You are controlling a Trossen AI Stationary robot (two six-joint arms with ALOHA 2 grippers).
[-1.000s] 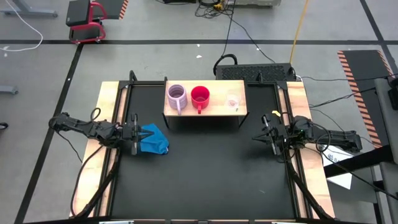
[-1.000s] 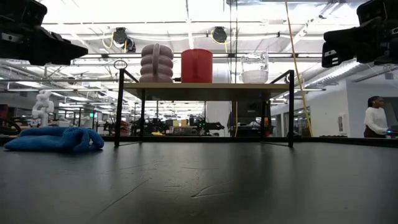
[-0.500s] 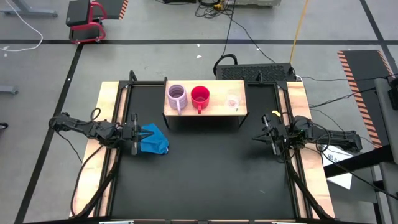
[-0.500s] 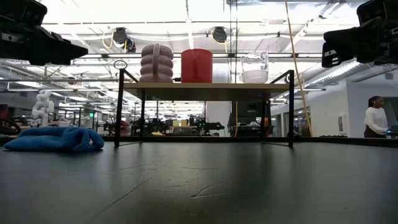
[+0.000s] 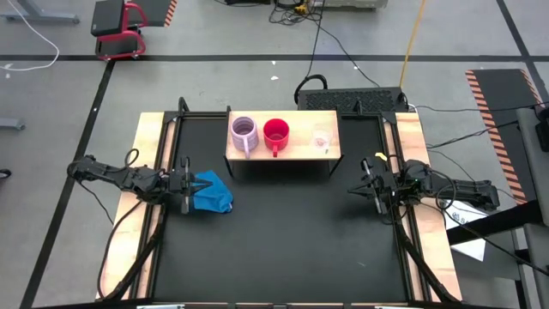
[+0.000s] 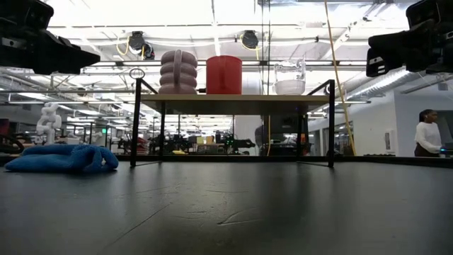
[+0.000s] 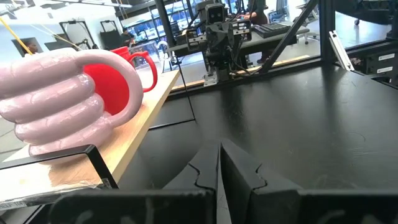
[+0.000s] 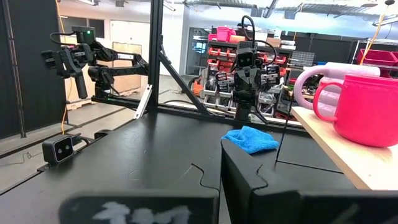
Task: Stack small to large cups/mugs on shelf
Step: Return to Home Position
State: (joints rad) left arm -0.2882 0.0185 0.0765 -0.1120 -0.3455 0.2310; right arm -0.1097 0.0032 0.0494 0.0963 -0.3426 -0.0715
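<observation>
My left claw (image 7: 219, 169) is closed on nothing, the two dark fingers pressed together along their whole seam. It hangs over the left edge of the desk (image 5: 283, 245), pointing inward. From above it sits just beside a crumpled blue cloth (image 5: 212, 192) that lies on the black top, and the table-level camera shows the arm raised well clear of that cloth.

My right claw (image 8: 221, 177) is likewise closed and empty. It hovers at the right edge of the desk, facing the left one across the bare black surface, and nothing is near it.

Between the two arms, at the far side of the desk, stands the shelf (image 5: 300, 154), a pale wooden board on thin black legs. All three cups are upright on it in one row.

The lilac mug (image 5: 244, 131) is at the left end. It is the biggest, with a body of stacked rounded rings and a thick handle turned toward the front edge. The red mug (image 5: 276, 131) stands just beside it, plain and straight-sided, glossy, with its handle also toward the front. Those two don't touch.

The glass cup (image 5: 322, 139) stands apart from the red one, toward the right end. It is clear and the smallest, hard to make out from above, but plain against the ceiling lights from table level.

A person (image 6: 427, 133) in a white top shows in the room beyond, off to the right.
</observation>
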